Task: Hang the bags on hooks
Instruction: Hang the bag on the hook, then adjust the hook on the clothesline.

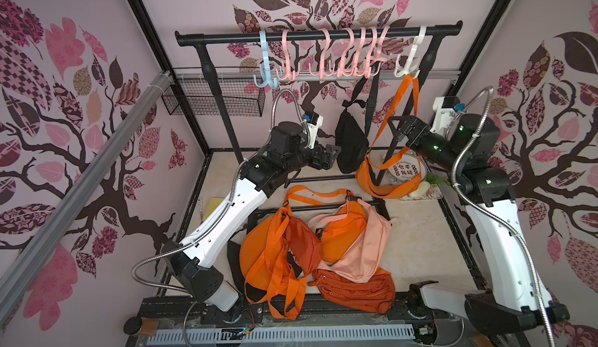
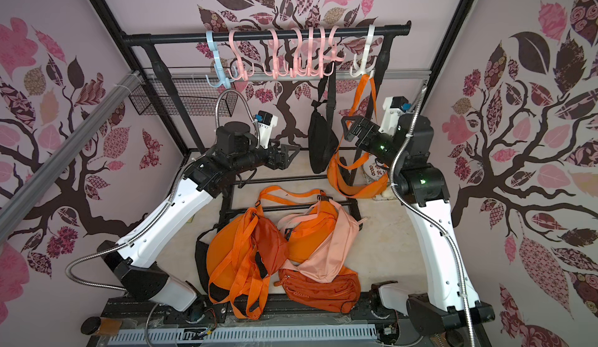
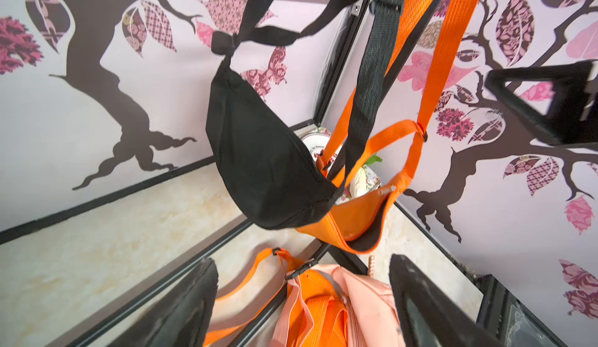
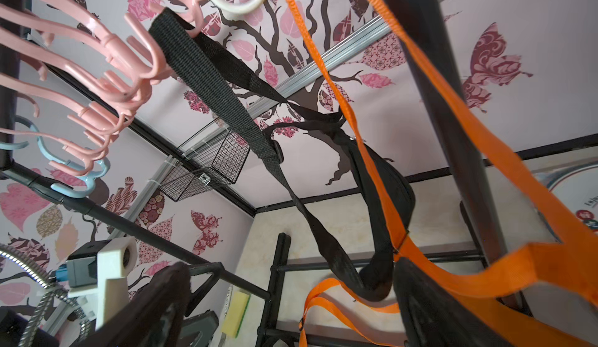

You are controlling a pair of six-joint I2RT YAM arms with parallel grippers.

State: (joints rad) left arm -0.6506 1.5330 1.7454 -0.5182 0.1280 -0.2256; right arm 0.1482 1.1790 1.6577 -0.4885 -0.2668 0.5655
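Observation:
A black bag (image 1: 351, 141) (image 2: 320, 148) (image 3: 265, 154) hangs by its black strap (image 4: 207, 80) from the rightmost pink hook (image 1: 369, 67) (image 4: 155, 60) on the black rail (image 1: 226, 38). My left gripper (image 1: 335, 151) (image 2: 291, 152) (image 3: 302, 264) is open just left of the bag, not touching it. My right gripper (image 1: 394, 125) (image 2: 349, 125) (image 4: 293, 267) is open to the bag's right, jaws wide apart with nothing clamped. The black strap's loose loop dangles near one of its fingers (image 4: 430, 296).
An orange bag (image 1: 388, 180) (image 3: 359, 219) hangs from the white hook (image 1: 409, 60), its strap passing close to my right gripper. Several orange and peach bags (image 1: 307, 241) lie piled on the table. Further hooks (image 1: 323, 54), a wire basket (image 1: 213, 99) and a sponge (image 4: 238, 313) are behind.

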